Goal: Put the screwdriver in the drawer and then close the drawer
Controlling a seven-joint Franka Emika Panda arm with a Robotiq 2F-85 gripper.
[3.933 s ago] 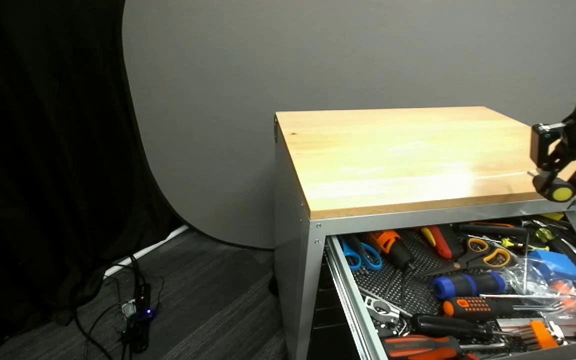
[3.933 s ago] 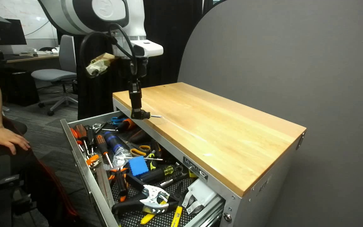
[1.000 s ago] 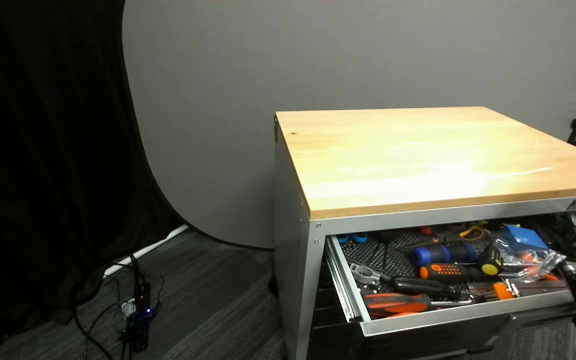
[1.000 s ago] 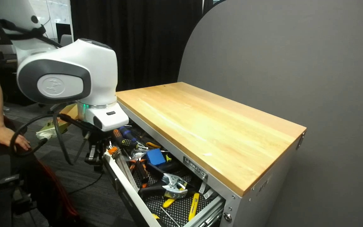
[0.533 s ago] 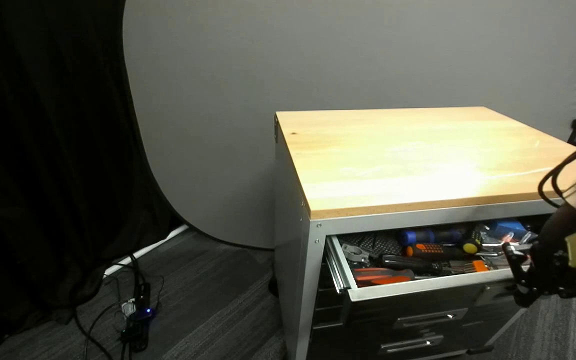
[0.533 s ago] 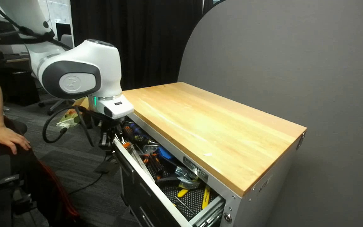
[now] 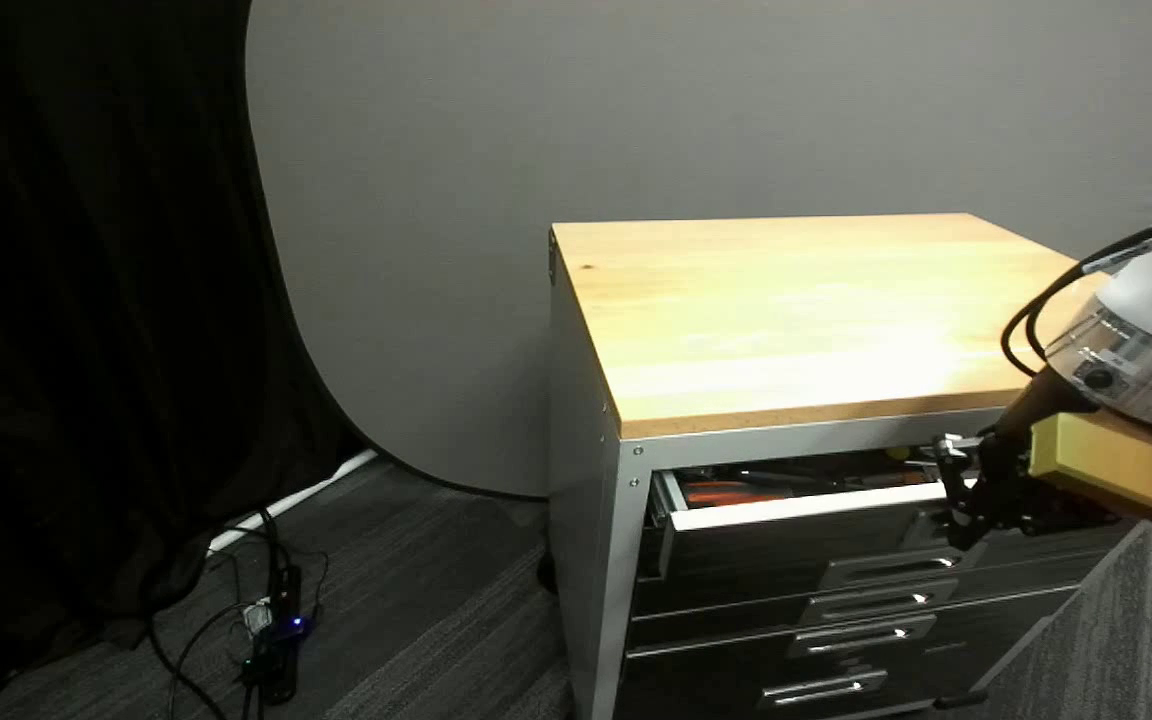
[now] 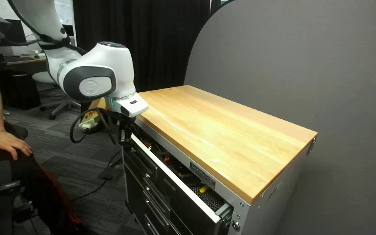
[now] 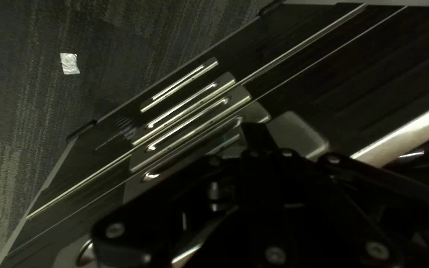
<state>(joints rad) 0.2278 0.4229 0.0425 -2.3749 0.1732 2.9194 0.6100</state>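
The drawer's pale front rim [image 7: 806,508] stands a short way out from the cabinet; the rim also shows in an exterior view [image 8: 175,177] and in the wrist view [image 9: 404,134]. Tools lie inside it. The screwdriver [image 7: 898,453] is in the drawer; only its yellow handle end shows behind the rim, the rest is hidden. My gripper [image 7: 954,490] is at the drawer's front near the handle, also in an exterior view [image 8: 124,138]. In the wrist view its fingertips [image 9: 257,137] are together, over the top handle plate [image 9: 296,132], with nothing visible between them.
The wooden tabletop [image 7: 836,310] overhangs just above the drawer. Lower drawers with bar handles [image 7: 856,635] are shut. A black cable loops by my wrist [image 8: 77,129], and a yellow block [image 7: 1116,470] is fixed there. A seated person's hand [image 8: 7,142] is at the left.
Earlier my gripper held the screwdriver above the wide-open drawer. Now the screwdriver lies inside, and the drawer has slid well inward with my gripper moving along at its front.
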